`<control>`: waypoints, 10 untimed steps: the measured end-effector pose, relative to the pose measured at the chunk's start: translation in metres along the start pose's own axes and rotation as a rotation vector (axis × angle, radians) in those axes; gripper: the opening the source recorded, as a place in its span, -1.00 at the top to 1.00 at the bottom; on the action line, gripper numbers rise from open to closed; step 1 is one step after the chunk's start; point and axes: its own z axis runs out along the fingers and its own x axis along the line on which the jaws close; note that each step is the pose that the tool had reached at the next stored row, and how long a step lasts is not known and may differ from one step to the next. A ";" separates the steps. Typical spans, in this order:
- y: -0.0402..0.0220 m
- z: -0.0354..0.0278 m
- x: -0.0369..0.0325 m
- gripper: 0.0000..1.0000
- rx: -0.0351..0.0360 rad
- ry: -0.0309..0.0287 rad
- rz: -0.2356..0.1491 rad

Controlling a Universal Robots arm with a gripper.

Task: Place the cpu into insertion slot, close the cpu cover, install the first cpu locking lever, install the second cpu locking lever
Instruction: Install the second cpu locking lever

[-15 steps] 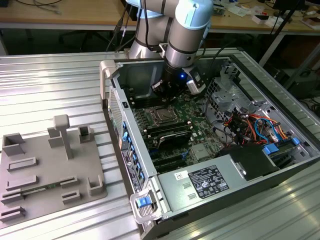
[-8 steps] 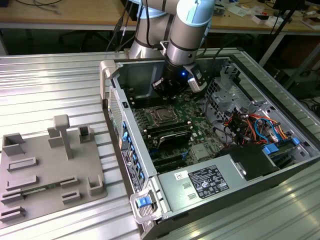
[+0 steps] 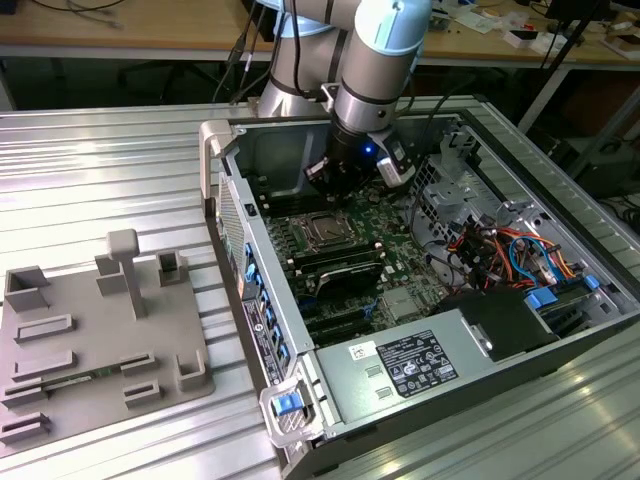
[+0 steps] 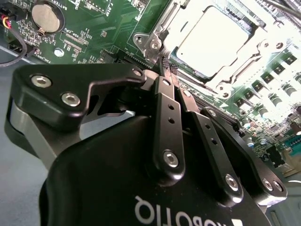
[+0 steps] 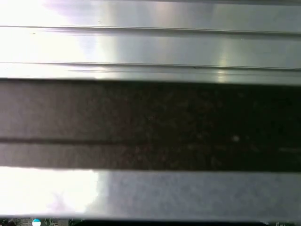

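Second wrist view: we see the gripper [image 4: 165, 66] with fingers pressed together, empty, beside the cpu cover [image 4: 235, 70] lying over the cpu [image 4: 211, 40].

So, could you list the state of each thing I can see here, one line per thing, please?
Black two-fingered pincer: shut, tips together just beside the socket corner, holding nothing visible.
Small silver-grey square cpu: seated flat in the insertion slot.
Thin silvery metal cpu cover: lowered flat around the cpu.
Grey desktop computer case: lying on its side, side panel off, interior exposed.
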 end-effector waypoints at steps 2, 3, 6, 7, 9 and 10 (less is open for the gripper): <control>-0.0006 0.0001 0.0000 0.79 -0.0002 -0.0001 0.000; -0.0006 0.0000 0.0000 0.79 -0.0001 -0.0001 0.000; -0.0012 0.0000 0.0000 0.79 0.0000 0.0000 0.000; -0.0013 0.0000 0.0000 0.79 -0.0001 0.0000 0.000; -0.0021 -0.0001 0.0000 0.79 0.0001 0.0000 0.000; -0.0024 -0.0001 0.0000 0.79 0.0000 0.0000 0.000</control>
